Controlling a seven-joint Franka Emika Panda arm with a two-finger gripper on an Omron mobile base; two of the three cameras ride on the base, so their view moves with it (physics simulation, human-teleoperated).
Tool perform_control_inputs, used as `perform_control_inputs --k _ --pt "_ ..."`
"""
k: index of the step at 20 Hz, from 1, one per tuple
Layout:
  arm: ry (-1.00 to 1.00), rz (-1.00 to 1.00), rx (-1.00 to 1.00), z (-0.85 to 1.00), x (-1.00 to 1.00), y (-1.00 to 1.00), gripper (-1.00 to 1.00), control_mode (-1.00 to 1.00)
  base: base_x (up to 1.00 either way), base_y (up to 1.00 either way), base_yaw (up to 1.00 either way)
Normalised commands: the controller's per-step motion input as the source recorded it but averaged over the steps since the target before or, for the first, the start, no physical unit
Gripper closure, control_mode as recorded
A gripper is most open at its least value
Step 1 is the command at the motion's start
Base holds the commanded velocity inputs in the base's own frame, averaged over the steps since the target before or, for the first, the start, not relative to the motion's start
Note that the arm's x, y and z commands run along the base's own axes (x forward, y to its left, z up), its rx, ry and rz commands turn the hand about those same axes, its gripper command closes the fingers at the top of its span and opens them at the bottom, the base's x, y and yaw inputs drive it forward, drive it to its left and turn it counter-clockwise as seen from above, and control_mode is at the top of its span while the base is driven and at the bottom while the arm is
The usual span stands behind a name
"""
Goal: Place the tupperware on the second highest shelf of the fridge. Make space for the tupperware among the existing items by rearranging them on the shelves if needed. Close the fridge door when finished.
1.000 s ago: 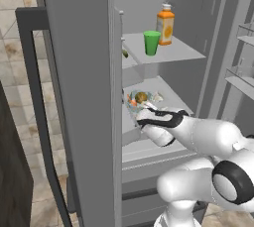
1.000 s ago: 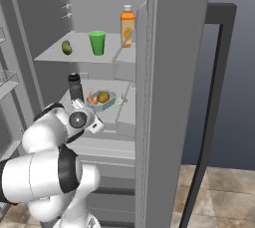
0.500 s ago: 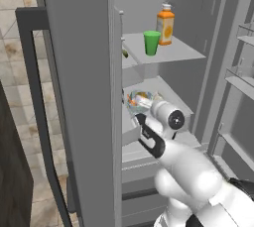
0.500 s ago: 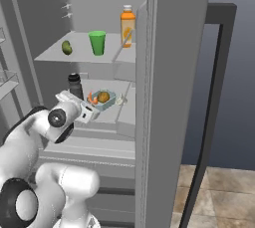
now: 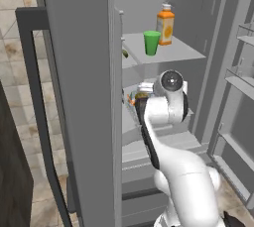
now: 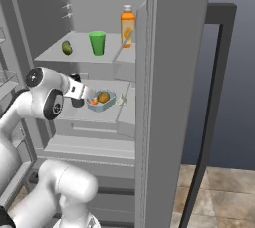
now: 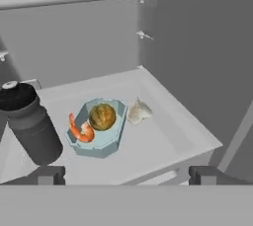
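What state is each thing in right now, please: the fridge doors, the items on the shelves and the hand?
fridge: doors open.
tupperware: lidless, resting on a shelf, free of the hand.
dark jar: upright, capped, beside the tupperware.
juice bottle: upright, capped, on the shelf above.
green cup: upright, same upper shelf.
hand: open, empty, short of the tupperware.

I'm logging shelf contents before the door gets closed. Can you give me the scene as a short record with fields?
upper shelf: orange juice bottle, green cup, small green item
shelf below: tupperware, dark canister beside it, small pale item on its other side
tupperware contents: orange and brown food
gripper: open, in front of the tupperware, holding nothing
fridge doors: open
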Motion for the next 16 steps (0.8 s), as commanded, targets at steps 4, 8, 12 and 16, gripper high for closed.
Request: perform_control_inputs --k 4,8,12,16 --pt "0.09 0.29 -0.07 0.37 -0.98 0.0 -1.0 -1.0 0.0 0.0 0.0" --pt "0.0 0.35 -0.01 -0.13 -1.0 0.0 -1.0 -1.0 0.0 0.0 0.0" --pt "0.0 0.25 0.0 -0.28 -1.0 -0.01 -1.0 -1.0 0.0 0.0 0.0" --pt "0.0 0.14 0.0 -0.07 -0.49 0.0 -1.0 -1.0 0.0 0.0 0.0"
